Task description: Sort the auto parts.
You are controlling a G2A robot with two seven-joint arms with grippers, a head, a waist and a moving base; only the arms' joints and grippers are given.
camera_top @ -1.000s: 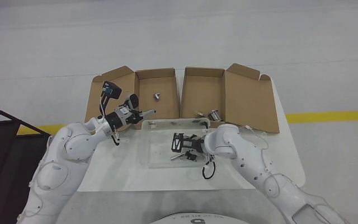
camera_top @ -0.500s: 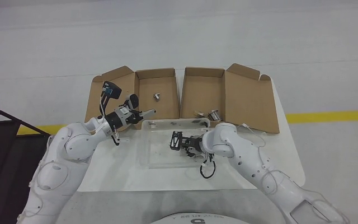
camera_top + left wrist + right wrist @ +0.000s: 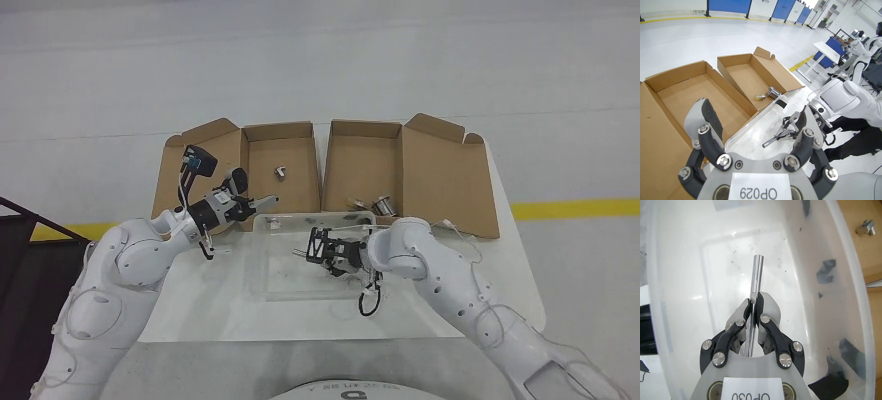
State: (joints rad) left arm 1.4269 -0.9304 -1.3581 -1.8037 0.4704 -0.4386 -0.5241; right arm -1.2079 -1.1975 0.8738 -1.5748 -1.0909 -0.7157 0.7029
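The right gripper [image 3: 753, 302] sits inside the clear bin [image 3: 280, 282] at the worktop's [image 3: 200, 300] middle. It is clamped on a steel rod [image 3: 757, 275] that juts past its fingertips toward the bin's left end. The rod's rear end is hidden under the gripper body, and dark shapes seen through the bin wall are hard to make out.

The left gripper [image 3: 753, 111], fingers spread and holding nothing, hangs by the bin's far left corner.

2 open cardboard boxes line the far edge. The left box [image 3: 295, 150] holds 1 small metal part [image 3: 281, 171]. The right box [image 3: 365, 160] holds a flanged part [image 3: 773, 92] and a yellowish part [image 3: 759, 97].

The pale floor beyond has a yellow line [image 3: 580, 208].
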